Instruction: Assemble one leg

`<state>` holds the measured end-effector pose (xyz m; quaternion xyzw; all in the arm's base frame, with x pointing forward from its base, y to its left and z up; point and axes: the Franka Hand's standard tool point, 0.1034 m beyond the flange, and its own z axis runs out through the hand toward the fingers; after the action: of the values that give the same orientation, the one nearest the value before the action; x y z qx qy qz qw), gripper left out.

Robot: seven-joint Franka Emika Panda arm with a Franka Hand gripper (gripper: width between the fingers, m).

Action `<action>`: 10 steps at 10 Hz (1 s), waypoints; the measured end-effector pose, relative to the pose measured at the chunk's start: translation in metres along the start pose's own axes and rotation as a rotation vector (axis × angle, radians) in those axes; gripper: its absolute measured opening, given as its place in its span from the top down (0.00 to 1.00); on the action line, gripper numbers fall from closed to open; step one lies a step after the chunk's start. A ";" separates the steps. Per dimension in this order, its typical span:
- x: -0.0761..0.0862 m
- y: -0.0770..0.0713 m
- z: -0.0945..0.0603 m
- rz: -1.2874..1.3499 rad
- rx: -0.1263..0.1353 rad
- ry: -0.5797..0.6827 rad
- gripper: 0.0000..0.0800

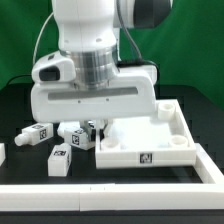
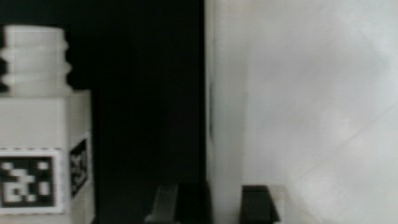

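White plastic leg (image 2: 43, 130) stood beside my closed, panel-gripping pincer (image 2: 212, 200); I judged reopening squarely over it essential.

You'll find no readable text, only black-and-white square tags on the small white plastic legs (image 1: 59, 160) and the large white square panel (image 1: 150, 148).

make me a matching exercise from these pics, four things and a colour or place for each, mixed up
Things:
1 panel
2 leg
3 table
4 backdrop

Descriptions:
a black
b white with a raised rim, on the exterior view's right
c green
d small, tagged, lying toward the exterior view's left

Pairs: 1-b, 2-d, 3-a, 4-c
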<state>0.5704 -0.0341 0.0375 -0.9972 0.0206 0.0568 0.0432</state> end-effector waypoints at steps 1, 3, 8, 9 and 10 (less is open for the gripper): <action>0.010 0.000 0.006 -0.001 -0.001 0.004 0.93; 0.025 -0.001 0.018 0.009 0.002 -0.003 0.93; 0.029 -0.002 0.019 0.013 0.003 0.001 0.93; 0.032 -0.007 0.020 0.025 0.003 0.004 0.93; 0.037 -0.011 0.019 0.015 -0.003 0.011 0.93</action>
<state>0.6059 -0.0232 0.0151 -0.9974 0.0284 0.0518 0.0410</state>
